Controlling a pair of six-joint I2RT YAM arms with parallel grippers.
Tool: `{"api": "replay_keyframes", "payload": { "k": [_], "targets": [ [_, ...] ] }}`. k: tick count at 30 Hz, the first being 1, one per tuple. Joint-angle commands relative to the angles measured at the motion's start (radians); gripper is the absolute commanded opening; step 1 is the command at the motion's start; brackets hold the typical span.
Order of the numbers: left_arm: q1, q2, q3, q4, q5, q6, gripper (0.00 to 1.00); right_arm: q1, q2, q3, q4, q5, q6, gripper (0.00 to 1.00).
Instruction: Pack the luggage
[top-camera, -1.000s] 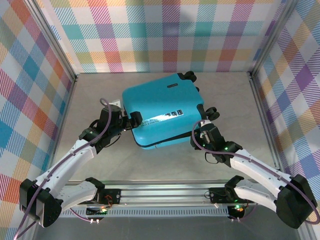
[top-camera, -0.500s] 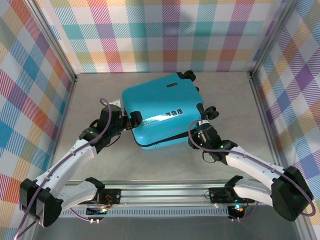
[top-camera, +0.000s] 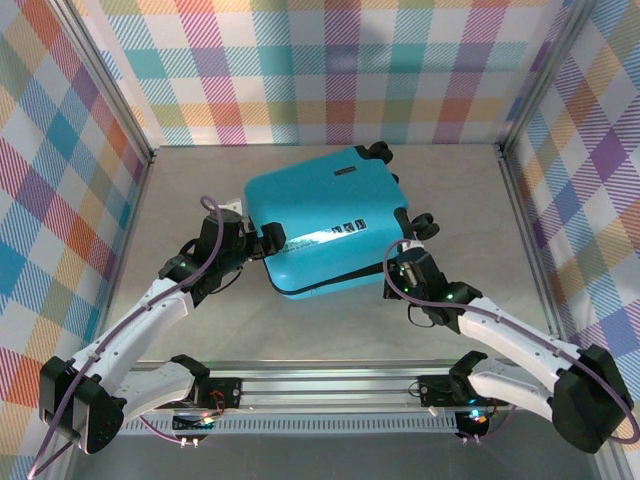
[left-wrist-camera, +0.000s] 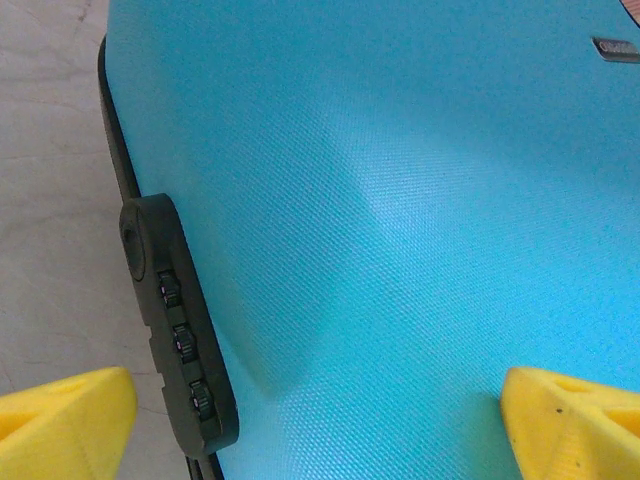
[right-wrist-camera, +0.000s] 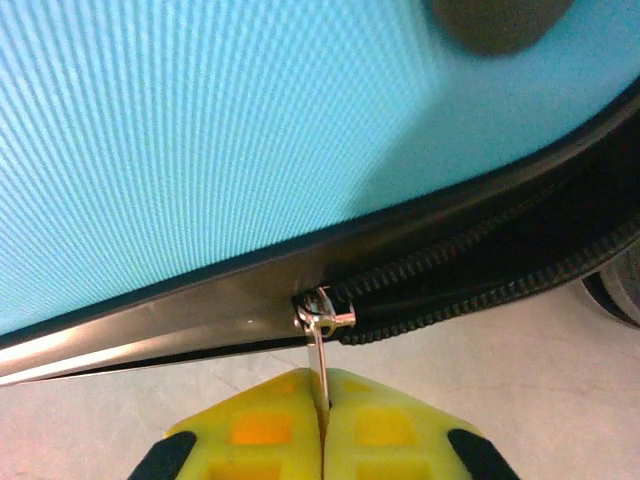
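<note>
The turquoise luggage (top-camera: 325, 220) lies flat on the table, lid down, its black zipper seam (right-wrist-camera: 480, 265) parted to the right of the slider. My right gripper (right-wrist-camera: 323, 400) is at the near right corner (top-camera: 402, 268) and is shut on the silver zipper pull (right-wrist-camera: 317, 345), which runs down between the yellow fingertips. My left gripper (top-camera: 262, 240) stands open against the left side, one yellow finger (left-wrist-camera: 60, 425) off the shell by the combination lock (left-wrist-camera: 180, 340), the other (left-wrist-camera: 575, 420) over the turquoise top.
The luggage's black wheels (top-camera: 378, 152) point to the right and another wheel (top-camera: 424, 226) sits by my right arm. Plaid walls and metal posts (top-camera: 520, 200) enclose the table. Bare tabletop (top-camera: 330, 330) lies between the case and the arm bases.
The right gripper has closed its fingers onto the zipper pull and shifted slightly along the near right corner. The left arm and the luggage have stayed put.
</note>
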Motion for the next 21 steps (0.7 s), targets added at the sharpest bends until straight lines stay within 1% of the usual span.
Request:
{"api": "replay_keyframes", "payload": {
  "k": [1, 2, 6, 9, 13, 18, 21],
  "targets": [
    [0.003, -0.006, 0.002, -0.045, -0.006, 0.026, 0.93, -0.027, -0.095, 0.078, -0.117, 0.044, -0.023, 0.16],
    [0.003, -0.007, 0.002, -0.044, -0.007, 0.028, 0.93, -0.029, -0.111, 0.078, -0.129, 0.048, -0.022, 0.18],
    [0.003, -0.005, 0.002, -0.044, -0.011, 0.03, 0.93, -0.034, -0.159, 0.077, -0.178, 0.096, -0.01, 0.2],
    [0.004, -0.001, 0.002, -0.042, -0.009, 0.03, 0.93, -0.036, -0.189, 0.067, -0.174, 0.085, -0.012, 0.23],
    [0.004, 0.008, 0.004, -0.036, -0.005, 0.032, 0.93, -0.035, -0.139, 0.081, -0.186, 0.059, -0.034, 0.25],
    [0.004, 0.014, 0.008, -0.036, -0.007, 0.032, 0.93, -0.034, -0.065, 0.075, -0.14, -0.002, -0.061, 0.26],
    [0.004, 0.019, 0.008, -0.035, -0.008, 0.032, 0.93, -0.032, -0.037, 0.066, -0.115, -0.011, -0.071, 0.26]
  ]
}}
